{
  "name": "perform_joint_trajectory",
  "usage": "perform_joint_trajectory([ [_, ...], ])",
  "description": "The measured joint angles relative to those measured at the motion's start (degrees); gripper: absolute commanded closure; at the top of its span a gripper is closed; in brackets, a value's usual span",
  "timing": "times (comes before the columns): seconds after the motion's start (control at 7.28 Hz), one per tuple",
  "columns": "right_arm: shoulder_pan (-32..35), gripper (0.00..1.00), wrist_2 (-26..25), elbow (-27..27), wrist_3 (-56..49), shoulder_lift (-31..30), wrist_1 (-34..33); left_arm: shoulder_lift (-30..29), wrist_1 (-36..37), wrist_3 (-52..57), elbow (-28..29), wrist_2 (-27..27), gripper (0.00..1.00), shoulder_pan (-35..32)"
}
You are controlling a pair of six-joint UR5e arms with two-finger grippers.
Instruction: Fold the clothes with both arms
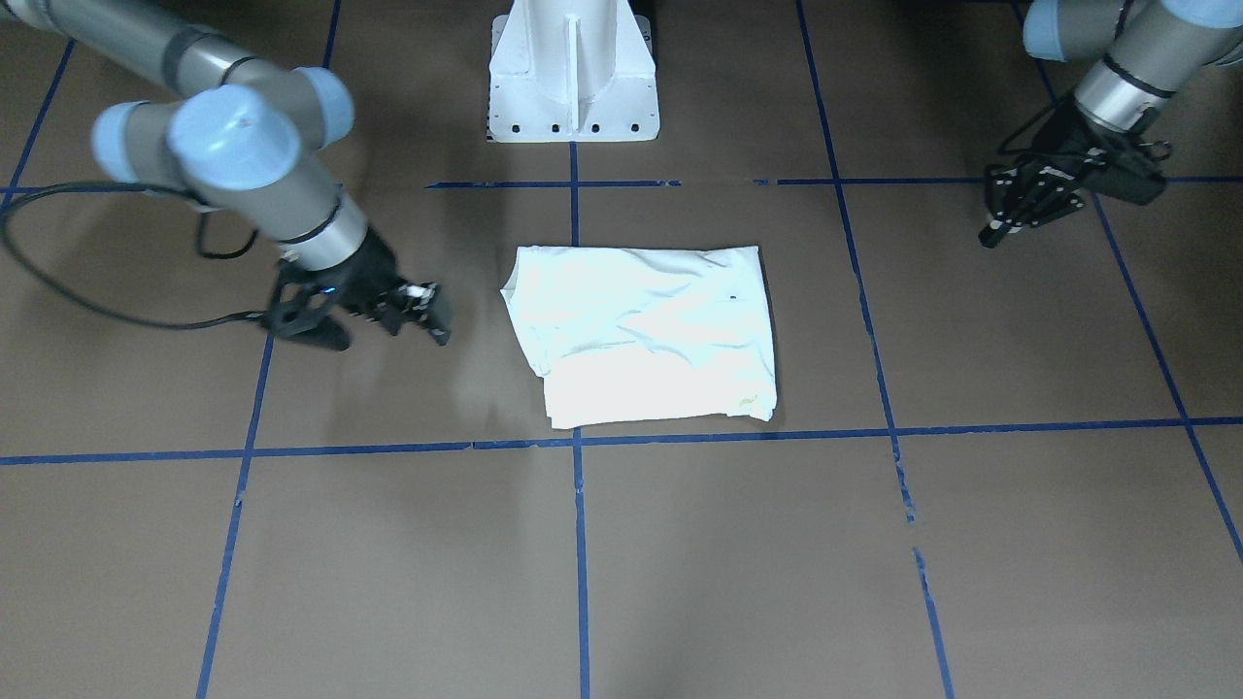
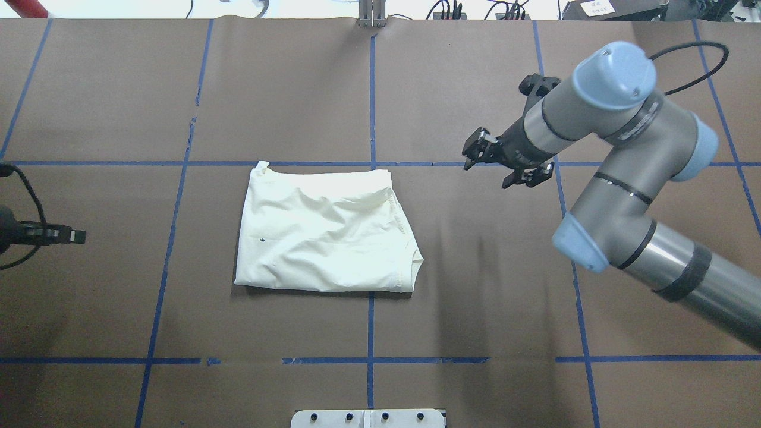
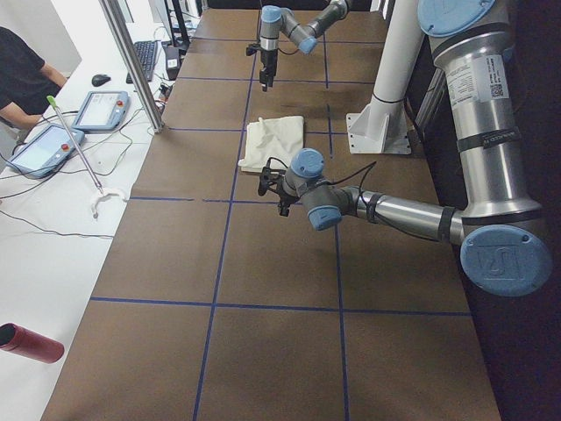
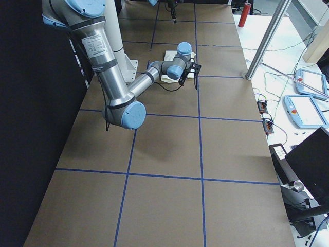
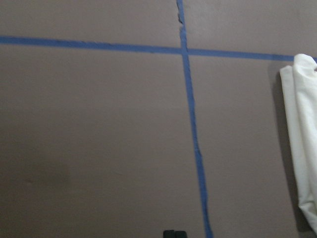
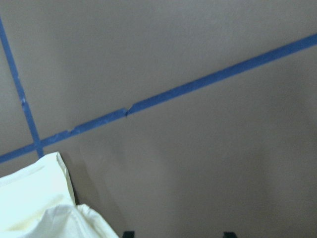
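The cream-white shirt [image 1: 641, 330] lies folded into a rough rectangle at the middle of the table, plain side up; its print is hidden. It also shows in the overhead view [image 2: 324, 229]. My right gripper [image 2: 489, 169] hovers open and empty to the shirt's right, a short gap from its edge [image 6: 34, 203]. In the front view the right gripper [image 1: 388, 328] is at the left. My left gripper [image 2: 77, 236] is shut and empty, far out to the shirt's left, also seen in the front view [image 1: 995, 233]. Its wrist view catches only the shirt's edge [image 5: 302, 139].
Brown table cover with a blue tape grid [image 2: 371, 89]. The white pedestal base [image 1: 573, 87] stands behind the shirt. An operators' bench with tablets [image 3: 101, 110], a metal post [image 3: 131, 61] and a red bottle [image 4: 244, 15] lie beyond the far table edge.
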Motion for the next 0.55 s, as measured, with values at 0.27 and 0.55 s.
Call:
perform_joint_trajectory([
  [0.27, -6.23, 1.0, -5.4, -2.71, 1.83, 4.65, -0.48, 0.42, 0.02, 2.41, 0.11, -0.74, 1.0, -1.96],
  [0.55, -7.82, 1.0, -7.05, -8.24, 1.89, 10.18, -0.23, 0.47, 0.03, 2.68, 0.07, -0.78, 1.0, -2.3],
])
